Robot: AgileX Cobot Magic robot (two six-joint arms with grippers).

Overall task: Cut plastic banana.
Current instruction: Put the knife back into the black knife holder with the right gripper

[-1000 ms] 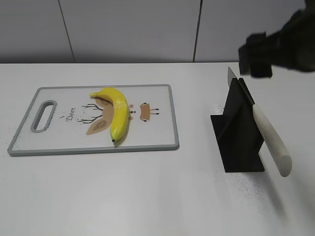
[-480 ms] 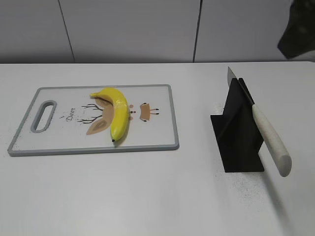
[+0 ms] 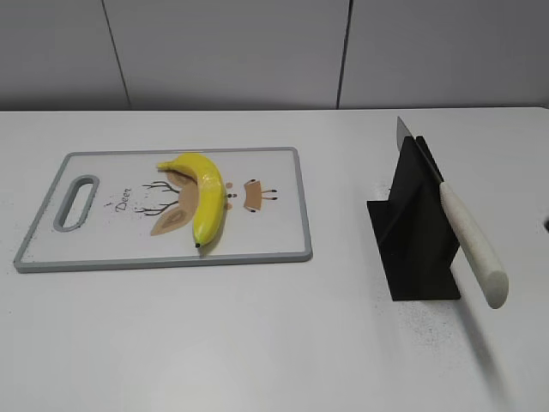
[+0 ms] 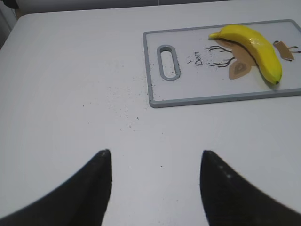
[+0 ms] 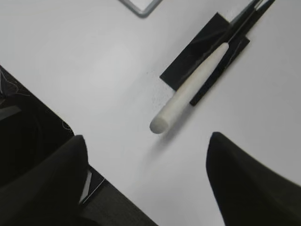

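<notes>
Setting: white table against a pale panelled wall, even indoor light.

The table has a smooth matte white top that fills most of the exterior view; fine dark specks are scattered on it at right front, and more show in the left wrist view. Its far edge meets a narrow dark band at the foot of the wall. The wall is light grey, made of flat panels split by thin dark seams, one slanted at left and one near the middle. Light is soft and diffuse; shadows on the table are faint. In the right wrist view the table's edge shows at lower left, with dark space beyond it.
</notes>
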